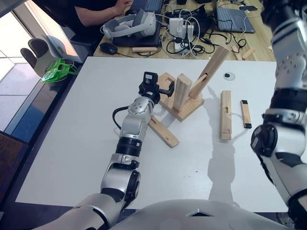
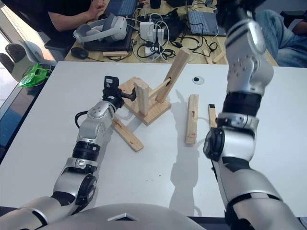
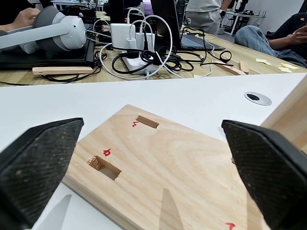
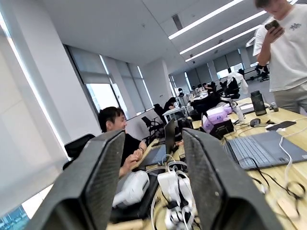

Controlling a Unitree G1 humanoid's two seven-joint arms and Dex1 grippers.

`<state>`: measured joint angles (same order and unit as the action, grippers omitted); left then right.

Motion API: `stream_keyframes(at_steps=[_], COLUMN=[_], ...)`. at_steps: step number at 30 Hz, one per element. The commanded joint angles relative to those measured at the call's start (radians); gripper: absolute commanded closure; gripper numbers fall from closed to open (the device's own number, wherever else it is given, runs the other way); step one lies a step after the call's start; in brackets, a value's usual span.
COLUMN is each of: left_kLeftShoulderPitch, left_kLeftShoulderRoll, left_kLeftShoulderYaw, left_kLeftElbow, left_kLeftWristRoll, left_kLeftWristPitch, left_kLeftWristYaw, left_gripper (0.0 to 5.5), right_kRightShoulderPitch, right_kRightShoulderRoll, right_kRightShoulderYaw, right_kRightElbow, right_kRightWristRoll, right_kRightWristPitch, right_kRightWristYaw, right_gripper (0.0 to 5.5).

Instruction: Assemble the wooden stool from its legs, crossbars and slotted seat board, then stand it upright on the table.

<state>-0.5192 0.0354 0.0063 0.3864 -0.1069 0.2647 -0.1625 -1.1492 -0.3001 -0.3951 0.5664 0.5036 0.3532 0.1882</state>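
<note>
The slotted seat board (image 1: pixel 188 109) lies flat at the table's middle. One leg (image 1: pixel 182 91) stands upright in it and a second leg (image 1: pixel 211 67) leans out of it toward the far right. My left gripper (image 1: pixel 164 90) is open at the board's left edge, level with it; in the left wrist view its fingers (image 3: pixel 38 163) spread wide before the board (image 3: pixel 168 172) and two bare slots (image 3: pixel 146 121). A loose wooden piece (image 1: pixel 164 134) lies under my left forearm. Another (image 1: pixel 225 115) and a short bar (image 1: pixel 245 114) lie to the right. My right gripper (image 4: pixel 153 191) is raised high, open, holding nothing.
A round cable hole (image 1: pixel 229 75) sits in the white table behind the board. Beyond the far edge is a wooden desk with a headset (image 1: pixel 132 24), laptops and tangled cables (image 1: pixel 182 33). A green object (image 1: pixel 57 71) lies on a chair beyond the left edge. The table's near half is bare.
</note>
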Motion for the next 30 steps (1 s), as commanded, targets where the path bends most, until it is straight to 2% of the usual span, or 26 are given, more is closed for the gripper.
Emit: stream_keyframes(at_steps=[1, 4, 6, 13, 17, 20, 23, 27, 30], left_kLeftShoulderPitch=[-0.009, 0.004, 0.006, 0.004, -0.004, -0.008, 0.003, 0.053, 0.093], left_kLeftShoulderRoll=[-0.004, -0.006, -0.008, -0.006, -0.005, -0.001, -0.025, -0.124, -0.21], left_kLeftShoulderYaw=[0.002, -0.001, 0.001, 0.006, 0.004, -0.001, 0.013, 0.049, 0.012], left_kLeftElbow=[0.016, -0.001, -0.011, 0.001, 0.027, 0.033, -0.01, -0.128, -0.175], left_kLeftWristRoll=[0.008, 0.004, 0.0, -0.006, -0.004, 0.006, 0.01, -0.015, -0.019], left_kLeftWristPitch=[0.004, 0.021, 0.034, 0.055, 0.059, 0.056, 0.043, -0.013, 0.023], left_kLeftWristYaw=[0.011, 0.01, 0.013, 0.004, -0.009, -0.006, 0.051, 0.181, 0.223], left_gripper=[0.1, 0.1, 0.1, 0.1, 0.1, 0.1, 0.1, 0.1, 0.1], right_kRightShoulderPitch=[0.05, 0.285, 0.392, 0.316, 0.294, 0.257, 0.265, 0.31, 0.312], right_kRightShoulderRoll=[0.034, 0.132, 0.177, 0.188, 0.157, 0.13, 0.128, 0.168, 0.211], right_kRightShoulderYaw=[0.075, 0.207, 0.25, 0.179, 0.186, 0.212, 0.253, 0.308, 0.356], right_kRightElbow=[0.093, 0.034, -0.007, -0.083, -0.276, -0.404, -0.506, -0.618, -0.667], right_kRightWristRoll=[-0.031, -0.046, -0.049, -0.041, -0.106, -0.173, -0.16, -0.054, 0.006], right_kRightWristPitch=[0.159, 0.434, 0.502, 0.249, -0.068, -0.181, -0.12, 0.044, 0.131], right_kRightWristYaw=[0.004, -0.009, -0.021, -0.006, 0.042, 0.038, 0.06, 0.102, 0.124], right_gripper=[3.29, 3.29, 3.29, 3.29, 3.29, 3.29, 3.29, 3.29, 3.29])
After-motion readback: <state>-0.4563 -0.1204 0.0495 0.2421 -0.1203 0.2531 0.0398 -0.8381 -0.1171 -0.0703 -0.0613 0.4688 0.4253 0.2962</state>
